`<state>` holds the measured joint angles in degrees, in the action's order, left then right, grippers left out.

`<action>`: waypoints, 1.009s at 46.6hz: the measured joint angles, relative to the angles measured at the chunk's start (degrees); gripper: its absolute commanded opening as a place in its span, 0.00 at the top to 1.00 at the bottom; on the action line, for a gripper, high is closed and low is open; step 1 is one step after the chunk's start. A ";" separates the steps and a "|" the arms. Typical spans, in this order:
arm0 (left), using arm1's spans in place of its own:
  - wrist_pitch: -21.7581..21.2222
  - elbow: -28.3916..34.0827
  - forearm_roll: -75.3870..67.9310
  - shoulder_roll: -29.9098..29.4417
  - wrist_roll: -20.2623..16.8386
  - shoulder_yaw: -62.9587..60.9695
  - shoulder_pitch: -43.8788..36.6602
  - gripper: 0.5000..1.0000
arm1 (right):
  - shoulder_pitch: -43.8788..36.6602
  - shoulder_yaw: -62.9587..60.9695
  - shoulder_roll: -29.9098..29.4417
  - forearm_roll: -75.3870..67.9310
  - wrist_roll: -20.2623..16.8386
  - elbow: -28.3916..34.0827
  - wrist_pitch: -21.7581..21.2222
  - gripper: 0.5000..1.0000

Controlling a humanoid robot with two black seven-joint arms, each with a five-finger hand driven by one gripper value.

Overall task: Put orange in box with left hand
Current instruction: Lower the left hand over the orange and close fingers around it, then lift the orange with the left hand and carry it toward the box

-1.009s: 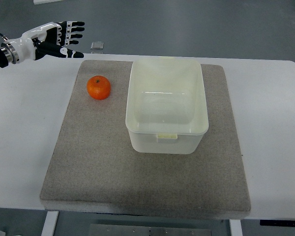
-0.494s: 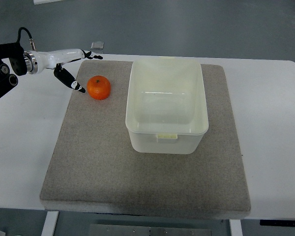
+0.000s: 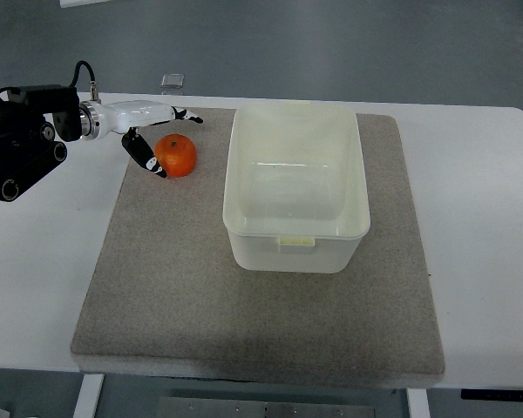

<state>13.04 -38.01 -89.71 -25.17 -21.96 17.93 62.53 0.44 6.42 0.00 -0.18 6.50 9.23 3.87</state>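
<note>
Top view shows the white-and-black left robot hand [image 3: 153,132] spread wide around the round orange fruit [image 3: 176,156], stem upward on the grey felt mat [image 3: 166,287], left of the translucent plastic box [image 3: 296,187].

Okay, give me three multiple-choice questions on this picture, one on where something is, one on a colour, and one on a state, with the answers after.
1. Where does the orange lie?
A. inside the box
B. on the grey mat, left of the box
C. on the bare table, right of the box

2. What colour is the box?
A. pale cream
B. blue
C. black

3. What state is the left hand in?
A. lifting the orange over the box
B. fingers open at the orange, which sits on the mat
C. resting flat inside the box

Answers: 1 B, the fruit sits on the grey mat beside the box's left wall. 2 A, its walls are pale cream. 3 B, a finger reaches over the orange and the thumb is at its left side, not closed on it.
</note>
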 measured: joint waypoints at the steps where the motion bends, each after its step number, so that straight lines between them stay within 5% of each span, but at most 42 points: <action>1: -0.15 0.22 -0.02 0.18 0.00 0.00 0.08 0.12 | -0.01 0.00 0.00 0.00 0.02 0.00 0.00 0.14; 15: -0.54 0.66 -2.64 1.00 0.17 -0.09 0.22 0.35 | 0.02 0.00 0.00 0.00 0.00 0.00 0.00 0.14; 36: -0.55 1.89 -3.11 1.27 0.16 -2.72 0.21 0.35 | -0.01 0.00 0.00 0.00 0.00 0.00 0.00 0.14; 38: -0.55 1.89 -3.11 1.27 0.16 -2.72 0.21 0.44 | -0.01 0.00 0.00 0.00 0.00 0.00 0.00 0.14; 45: -0.60 1.97 -3.12 1.30 0.16 -3.29 0.23 1.00 | 0.00 0.00 0.00 0.00 0.00 0.00 0.00 0.14; 47: -0.60 1.98 -3.33 1.23 0.16 -3.72 0.36 1.00 | 0.00 0.00 0.00 0.00 0.01 0.00 0.00 0.14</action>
<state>12.44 -36.04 -93.04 -23.95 -21.80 14.22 62.89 0.44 6.42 0.00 -0.18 6.50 9.23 3.87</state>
